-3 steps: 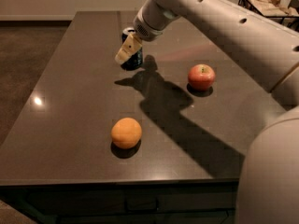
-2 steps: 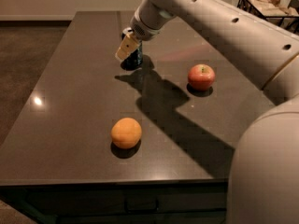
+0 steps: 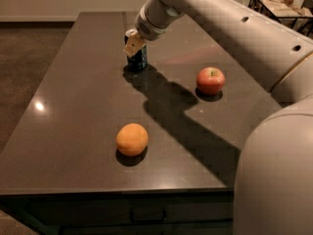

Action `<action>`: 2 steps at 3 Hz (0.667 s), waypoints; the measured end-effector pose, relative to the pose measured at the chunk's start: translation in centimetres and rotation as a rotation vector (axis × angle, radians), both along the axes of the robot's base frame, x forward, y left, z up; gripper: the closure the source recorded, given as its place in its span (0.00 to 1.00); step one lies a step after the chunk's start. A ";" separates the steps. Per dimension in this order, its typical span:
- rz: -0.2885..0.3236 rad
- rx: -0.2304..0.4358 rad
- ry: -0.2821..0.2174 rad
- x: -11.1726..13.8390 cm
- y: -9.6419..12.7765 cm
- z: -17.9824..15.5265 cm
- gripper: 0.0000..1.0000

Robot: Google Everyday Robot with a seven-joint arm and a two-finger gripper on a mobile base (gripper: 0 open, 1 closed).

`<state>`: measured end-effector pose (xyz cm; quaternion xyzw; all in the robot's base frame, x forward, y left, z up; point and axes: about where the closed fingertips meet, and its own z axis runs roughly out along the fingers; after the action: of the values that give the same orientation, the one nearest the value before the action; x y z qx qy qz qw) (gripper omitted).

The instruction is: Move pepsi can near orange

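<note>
Gripper (image 3: 134, 45) sits at the top of the pepsi can (image 3: 138, 61), toward the far end of the table (image 3: 68, 111).

Delta over the last 1 s is small. The gripper has crept slightly toward the far edge against the can's top. The arm has swung, so its near link now fills more of the right side of the view. The can has shifted slightly left: upright, base on the tabletop, shadow right under it.

Grip state: cannot tell. The gripper overlaps the can's top, but I can't call from this view whether it's clamped on the can or not yet.

Orange (image 3: 132, 139) is near the front edge, well apart from the can. Apple (image 3: 211, 80) is off to the right in view, between the 2 in depth and not on the straight line.

My read: still in the acquire phase, 0 transport done. The can has to come toward the front edge and land just beside the orange without nudging it, since round fruit will likely roll if bumped. The apple looks clear of the path.
</note>
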<state>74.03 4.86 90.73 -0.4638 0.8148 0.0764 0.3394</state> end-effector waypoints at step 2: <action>0.209 0.007 0.009 -6.7 -2.9 2.8 1.00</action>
<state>67.34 1.93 93.49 -0.5447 0.7631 0.1163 0.3277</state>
